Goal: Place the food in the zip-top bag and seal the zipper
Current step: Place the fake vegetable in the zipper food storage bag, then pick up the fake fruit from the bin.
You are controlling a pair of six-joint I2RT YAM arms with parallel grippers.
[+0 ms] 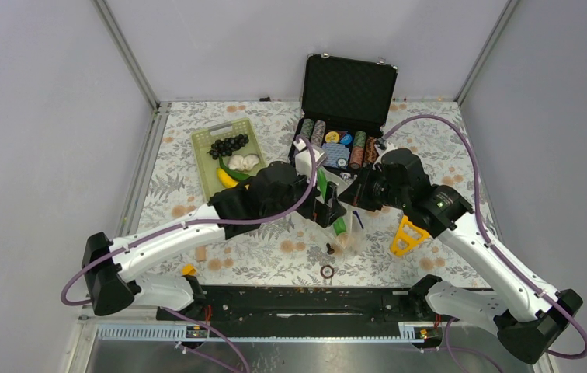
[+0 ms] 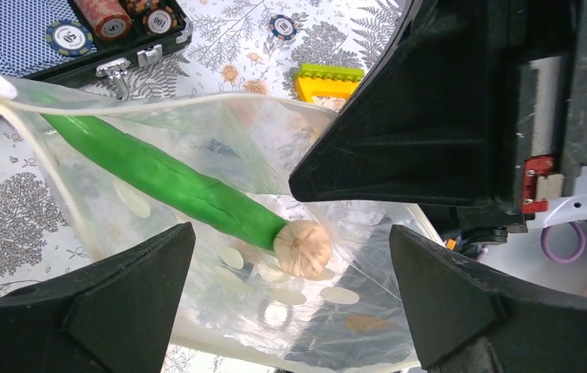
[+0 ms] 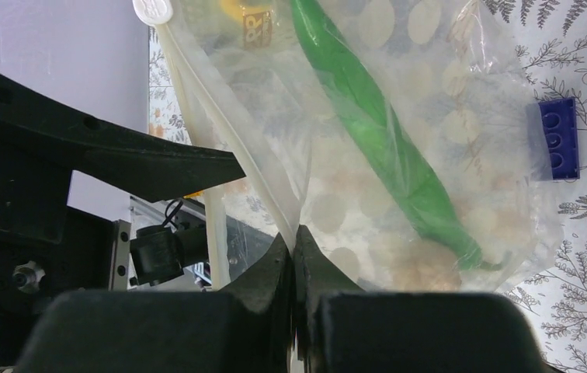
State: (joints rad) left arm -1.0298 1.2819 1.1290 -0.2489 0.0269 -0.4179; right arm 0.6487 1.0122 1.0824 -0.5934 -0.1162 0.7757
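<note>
Where the mouth edge is pinched, the right fingers (image 3: 281, 268) are closed tight on the zip-top bag (image 3: 430, 93). They grip it at the zipper (image 3: 267, 200), a pale strip running up and away from them. The contact itself is hidden between the fingertips.

Left fingers (image 2: 119, 307): spread wide, holding nothing, poised over the bag's open mouth.

Bag contents: one long green pepper (image 2: 166, 179), lying slantwise, and one white garlic bulb (image 2: 303, 247) touching its lower end. A brownish shape lower down is too blurred by the plastic to name.

Blue brick (image 3: 558, 138): at the bag's edge; under or beside it cannot be told.

From above, the bag lies in the middle of the surface (image 1: 275, 256) between both arms, mostly hidden by them.

Green basket (image 1: 209, 167), far left: grape bunch (image 1: 229, 145), white bulbs (image 1: 245, 162), banana (image 1: 226, 179) and a green piece (image 1: 236, 172) partly covered by the left arm.

Black case (image 1: 349, 93), far centre, lid up, holding poker chips (image 1: 356, 148).

Yellow tool (image 1: 408, 235): right of the bag, partly under the right arm.
</note>
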